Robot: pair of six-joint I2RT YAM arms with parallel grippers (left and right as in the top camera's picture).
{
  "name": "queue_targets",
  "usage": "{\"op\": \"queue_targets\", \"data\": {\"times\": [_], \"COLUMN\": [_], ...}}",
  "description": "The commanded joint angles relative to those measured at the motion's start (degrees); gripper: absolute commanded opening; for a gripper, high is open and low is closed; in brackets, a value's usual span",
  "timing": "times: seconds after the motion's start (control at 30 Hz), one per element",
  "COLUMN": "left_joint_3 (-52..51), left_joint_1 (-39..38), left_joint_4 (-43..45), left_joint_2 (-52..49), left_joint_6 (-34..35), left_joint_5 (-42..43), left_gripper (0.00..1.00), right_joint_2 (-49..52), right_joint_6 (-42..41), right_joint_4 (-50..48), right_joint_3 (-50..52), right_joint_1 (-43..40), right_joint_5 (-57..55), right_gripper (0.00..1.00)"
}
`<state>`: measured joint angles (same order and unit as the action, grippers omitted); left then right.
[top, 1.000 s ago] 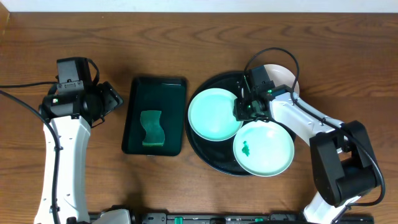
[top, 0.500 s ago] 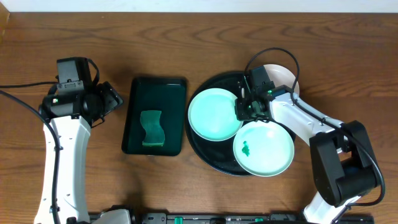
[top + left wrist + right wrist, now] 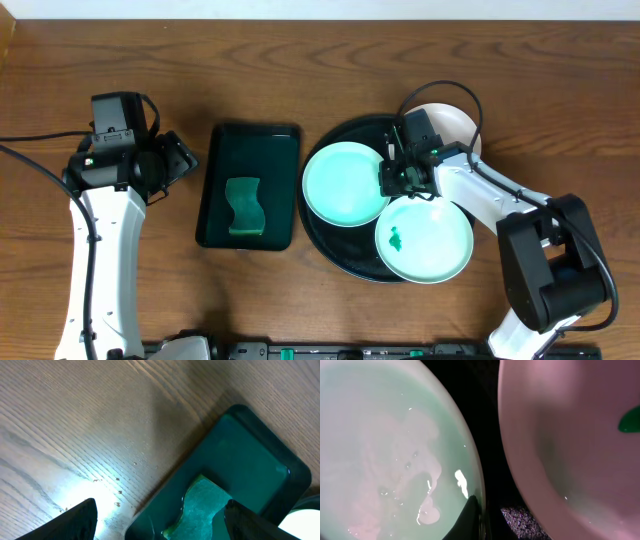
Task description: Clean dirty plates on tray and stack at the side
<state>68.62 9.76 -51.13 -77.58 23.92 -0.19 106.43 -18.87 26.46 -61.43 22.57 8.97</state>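
Note:
On the round black tray (image 3: pixel 322 240) lie two mint-green plates. The left plate (image 3: pixel 345 182) has wet patches and drops on it. The front right plate (image 3: pixel 430 245) has a dark green smear (image 3: pixel 396 239). A white plate (image 3: pixel 455 120) lies at the tray's back right edge, partly hidden by my right arm. My right gripper (image 3: pixel 388 180) is shut on the left plate's right rim. In the right wrist view one finger (image 3: pixel 465 520) lies on that plate (image 3: pixel 390 445), just inside its rim, beside the smeared plate (image 3: pixel 570 445). My left gripper (image 3: pixel 180 158) hangs open and empty left of the green tray.
A rectangular dark green tray (image 3: pixel 250 150) holding a green sponge (image 3: pixel 246 208) stands left of the black tray. In the left wrist view the sponge (image 3: pixel 200 505) and green tray (image 3: pixel 240 450) lie below my open gripper (image 3: pixel 160 520). Bare wooden table surrounds them.
My right gripper has closed on the rim of the left mint-green plate. The left arm and the plates have not moved.

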Motion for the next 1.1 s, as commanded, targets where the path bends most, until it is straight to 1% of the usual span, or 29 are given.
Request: {"op": "queue_targets", "data": {"times": [0.0,0.4,0.63,0.93,1.07], "left_joint_3": [1.0,1.0,1.0,1.0,1.0], "left_joint_1": [0.2,0.2,0.2,0.2,0.2], "left_joint_4": [-0.2,-0.2,-0.2,-0.2,-0.2], "left_joint_2": [0.1,0.1,0.1,0.1,0.1], "left_joint_6": [-0.3,-0.3,-0.3,-0.3,-0.3], "left_joint_5": [-0.5,-0.5,-0.5,-0.5,-0.5], "left_gripper": [0.81,0.81,0.81,0.81,0.81], "right_joint_2": [0.6,-2.1,-5.0,-6.6,-6.7], "right_joint_6": [0.0,0.0,-1.5,-5.5,-5.8], "right_joint_4": [-0.1,0.7,1.9,5.1,7.6], "right_joint_3": [0.2,-0.2,-0.6,-3.4,-5.6], "right_joint_1": [0.8,0.3,0.2,0.2,0.2], "right_joint_5": [0.3,0.3,0.3,3.0,3.3], "right_gripper": [0.01,0.01,0.01,0.01,0.01]}}
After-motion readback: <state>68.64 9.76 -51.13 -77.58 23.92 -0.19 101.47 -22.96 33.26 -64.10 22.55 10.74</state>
